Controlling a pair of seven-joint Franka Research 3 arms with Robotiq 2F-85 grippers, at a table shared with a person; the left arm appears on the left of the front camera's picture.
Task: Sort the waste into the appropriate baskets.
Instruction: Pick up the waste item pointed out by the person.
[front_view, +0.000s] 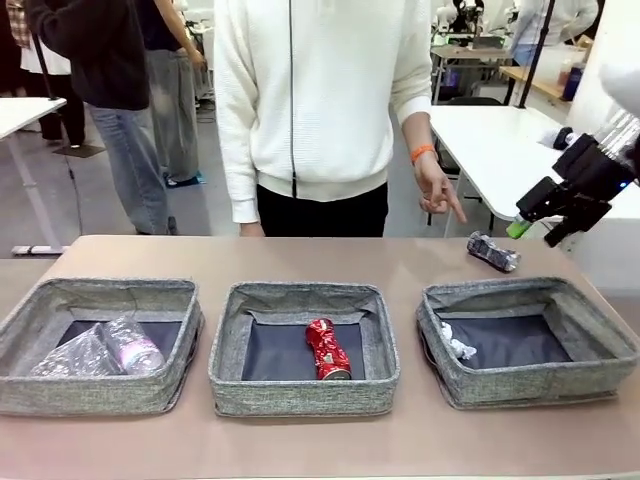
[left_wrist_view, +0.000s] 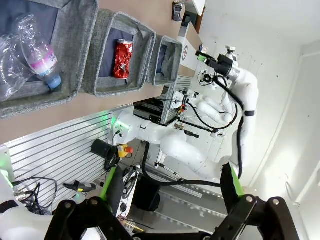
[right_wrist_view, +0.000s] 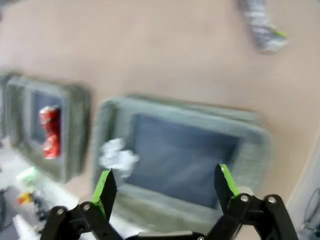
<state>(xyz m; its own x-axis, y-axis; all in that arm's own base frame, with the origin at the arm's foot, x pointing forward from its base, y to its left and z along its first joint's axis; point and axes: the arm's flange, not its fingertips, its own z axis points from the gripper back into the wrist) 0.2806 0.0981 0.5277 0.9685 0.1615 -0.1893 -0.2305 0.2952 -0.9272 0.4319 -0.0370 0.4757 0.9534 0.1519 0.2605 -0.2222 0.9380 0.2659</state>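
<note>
A tan table (front_view: 300, 440) carries three grey baskets in a row. The left basket (front_view: 95, 300) holds a bottle (front_view: 132, 350) and crumpled clear plastic (front_view: 75, 357); the middle basket (front_view: 300, 297) a red can (front_view: 328, 348); the right basket (front_view: 560, 375) a paper ball (front_view: 457, 344). A dark can (front_view: 493, 251) lies on the table beyond it, near a person's hand (front_view: 436, 192). The right gripper (front_view: 535, 222) hovers open, empty. The left gripper (left_wrist_view: 167, 187) gapes too. White tables and people stand behind.
</note>
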